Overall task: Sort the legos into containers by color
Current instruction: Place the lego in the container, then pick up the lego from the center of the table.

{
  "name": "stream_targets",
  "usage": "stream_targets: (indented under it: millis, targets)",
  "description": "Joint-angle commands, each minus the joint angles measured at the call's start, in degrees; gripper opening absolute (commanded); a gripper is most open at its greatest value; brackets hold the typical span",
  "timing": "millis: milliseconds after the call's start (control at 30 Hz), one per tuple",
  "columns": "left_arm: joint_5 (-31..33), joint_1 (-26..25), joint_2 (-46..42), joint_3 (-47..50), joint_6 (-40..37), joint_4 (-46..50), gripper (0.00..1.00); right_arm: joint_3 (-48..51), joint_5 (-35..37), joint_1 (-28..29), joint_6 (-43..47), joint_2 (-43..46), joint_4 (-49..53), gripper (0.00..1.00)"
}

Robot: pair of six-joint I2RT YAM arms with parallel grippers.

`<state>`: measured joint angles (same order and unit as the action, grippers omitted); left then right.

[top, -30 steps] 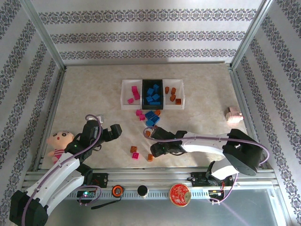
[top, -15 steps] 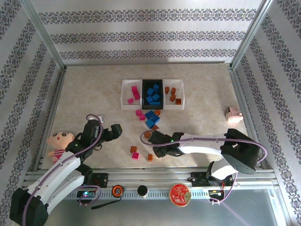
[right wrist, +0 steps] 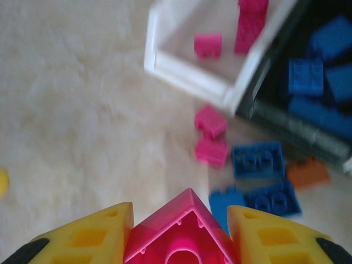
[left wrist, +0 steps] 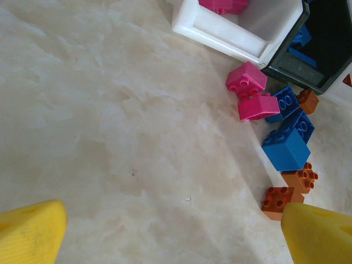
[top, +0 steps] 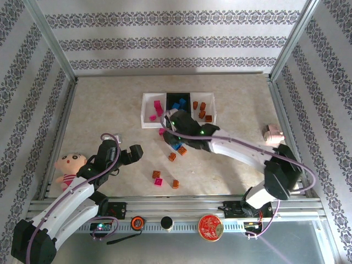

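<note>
Two things, whoever's driving: how do the jaws stand, and where are the legos? (brickfan)

I'm driving it from my desk. The right gripper [right wrist: 180, 212] has its yellow fingers [right wrist: 93, 236] pinched on a magenta brick [right wrist: 184, 236], one finger on each side. It's holding the brick above the table [right wrist: 71, 126], near the front corner of the left white tray [right wrist: 187, 77]. The left gripper [left wrist: 165, 236] is spread wide with nothing between the tips, low over bare table and well apart from the three containers [top: 147, 124]. (op)

And the rest of the bricks? (brickfan)

They're mostly sorted. Pink ones [right wrist: 208, 45] sit in the left white tray, blue ones [right wrist: 305, 77] in the black tray [right wrist: 286, 132] and orange ones [top: 202, 114] in the right white tray [top: 214, 113]. A loose bunch lies just in front of the trays: two pink [left wrist: 247, 82] touching each other, a few blue [left wrist: 286, 148] beside them and a couple of orange [left wrist: 300, 179] at the near end. Three more strays [top: 158, 179] sit closer to the arm bases, two orange and one pink. There's a doll [top: 69, 165] at the left edge and a pale pink lump [top: 272, 133] at the right edge. (op)
</note>
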<state>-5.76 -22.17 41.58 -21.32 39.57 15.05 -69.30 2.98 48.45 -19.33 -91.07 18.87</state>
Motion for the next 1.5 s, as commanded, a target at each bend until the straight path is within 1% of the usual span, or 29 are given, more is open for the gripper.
stream_targets:
  millis: [0,133,233,400,500,567,700,800,900,967,1100,1200,1400,1467]
  targets:
    - [0.09,-0.36,-0.31,-0.03,1.09,-0.61,1.0,-7.52,-3.31,-2.26,2.63,-8.17,-2.44,0.34]
    - [-0.18,-0.32,-0.28,-0.06,1.19,-0.63,1.0,-18.95,-4.12,-4.52,1.33,-19.42,-1.82,0.34]
    - [-0.52,-0.38,-0.27,0.21,1.3,-1.03,1.0,-27.24,-3.39,-5.09,0.71,-26.63,-0.62,0.35]
    - [-1.3,-0.3,0.0,0.32,1.38,-0.83,1.0,-38.88,-1.69,-5.3,-0.29,-35.78,1.85,0.37]
    - [-2.1,-0.32,0.2,0.14,1.06,-0.46,1.0,-44.11,-1.21,-6.03,-1.92,-40.1,3.56,0.39]
    - [-2.6,-0.25,0.38,0.06,0.88,-0.23,1.0,-46.78,-0.71,-6.44,-3.11,-41.95,4.55,0.41]
    - [-4.47,-0.3,1.85,-0.59,-0.06,-0.18,1.0,-51.36,-1.88,-7.05,-4.32,-44.61,6.16,0.55]
    - [-5.91,-0.33,3.64,-1.18,-0.61,-0.45,1.0,-52.33,-2.28,-7.26,-4.66,-44.36,6.27,0.64]
    - [-7.57,-0.4,5.14,-1.61,-1.03,-1.34,0.99,-51.31,-2.35,-7.31,-4.53,-42.63,6.16,0.67]
    - [-9.18,-0.5,6.26,-2.08,-1.38,-2.0,0.98,-48.6,-2.5,-7.29,-4.81,-40.2,5.34,0.67]
    - [-11.09,-2.0,9.2,-3.64,-2.5,-2.31,0.94,-37.0,-2.97,-7.39,-5.95,-32.78,-0.41,0.67]
    - [-10.01,-5.66,12.17,-5.02,-3.59,-1.85,0.92,-28.08,-3.33,-7.55,-6.6,-27.21,-3.81,0.67]
    - [-2.37,-16.74,20.78,-9.88,-7.4,-2.02,0.92,-7.46,-4.39,-9.33,-10.16,-14.98,-12.25,0.67]
    - [-0.98,-19.22,24.62,-12.21,-8.99,-2.71,0.89,-1.74,-4.66,-10.46,-11.54,-11.47,-14.26,0.67]
